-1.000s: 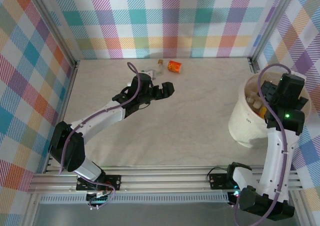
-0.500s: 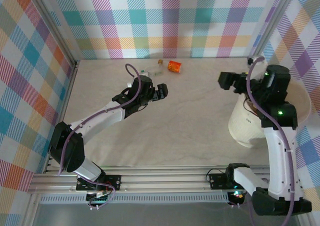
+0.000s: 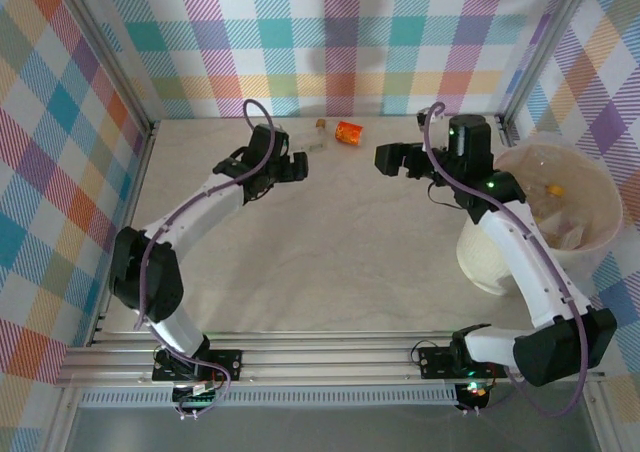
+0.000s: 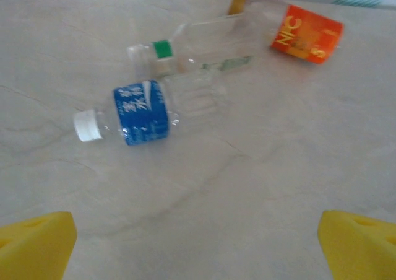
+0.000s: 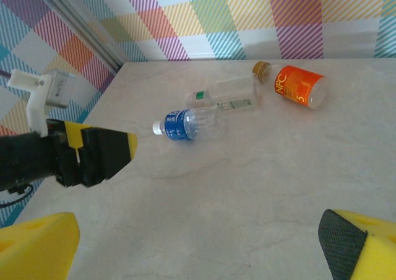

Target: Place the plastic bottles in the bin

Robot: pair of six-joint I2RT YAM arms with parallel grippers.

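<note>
**Both grippers spread, 3 bottles on counter**

Left gripper (image 3: 290, 166) is spread wide and empty, just short of the blue-label bottle (image 4: 141, 113), which sits centre-left in the wrist view. Right gripper (image 3: 390, 159) is also spread and empty, at upper centre of the top view. Bin (image 3: 487, 250) is at the right, with some bottles inside.

Best bet: straddle the blue one across its labelled body, not the cap. The green-tag bottle (image 4: 198, 48) lies just beside it, so lift straight up.

Orange-label bottle (image 4: 303, 33) reads "NFC" and "5". The white characters on the blue label are unreadable.

Top looks down; wrist views share bottles (image 4: 141, 114).
</note>
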